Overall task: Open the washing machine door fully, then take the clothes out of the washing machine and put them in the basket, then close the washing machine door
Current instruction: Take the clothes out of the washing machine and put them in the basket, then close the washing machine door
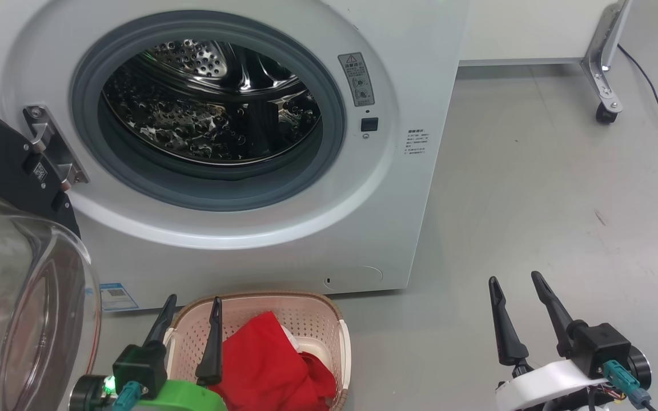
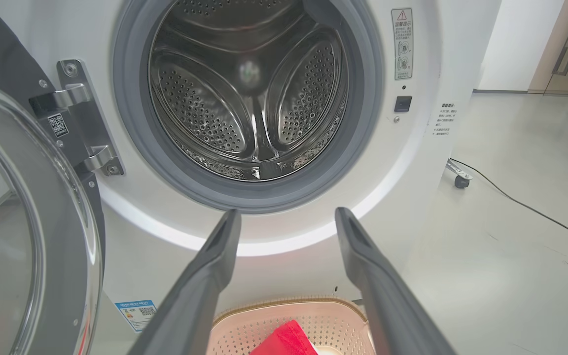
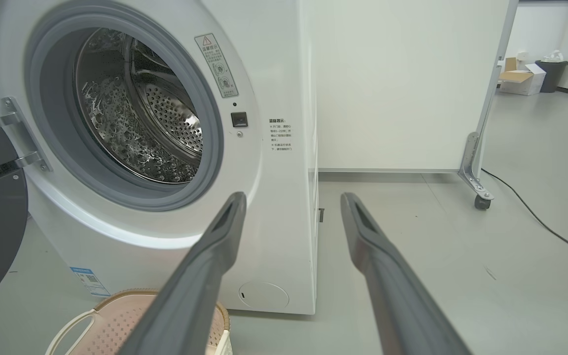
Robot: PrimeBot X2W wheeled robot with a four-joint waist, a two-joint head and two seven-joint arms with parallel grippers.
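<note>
The white washing machine [image 1: 397, 171] stands in front of me, and its steel drum [image 1: 209, 103] has no fabric in sight. Its door [image 1: 15, 274] hangs swung out at the left, glass bowl towards me, black rim by the hinge [image 1: 55, 148]. Below the opening sits the cream basket [image 1: 306, 311] with the red clothes [image 1: 272, 359] heaped inside. My left gripper [image 1: 192, 305] hovers open over the basket's left rim, holding nothing. My right gripper [image 1: 514, 282] is open above bare floor to the right. The left wrist view looks into the drum [image 2: 249, 88], with the basket [image 2: 284, 320] under its fingers.
A white panel on a metal foot with a caster [image 1: 606, 111] stands at the back right, and a black cable [image 1: 657, 97] trails across the grey floor there. The right wrist view has a cardboard box [image 3: 518, 79] and dark bin [image 3: 550, 74] far off.
</note>
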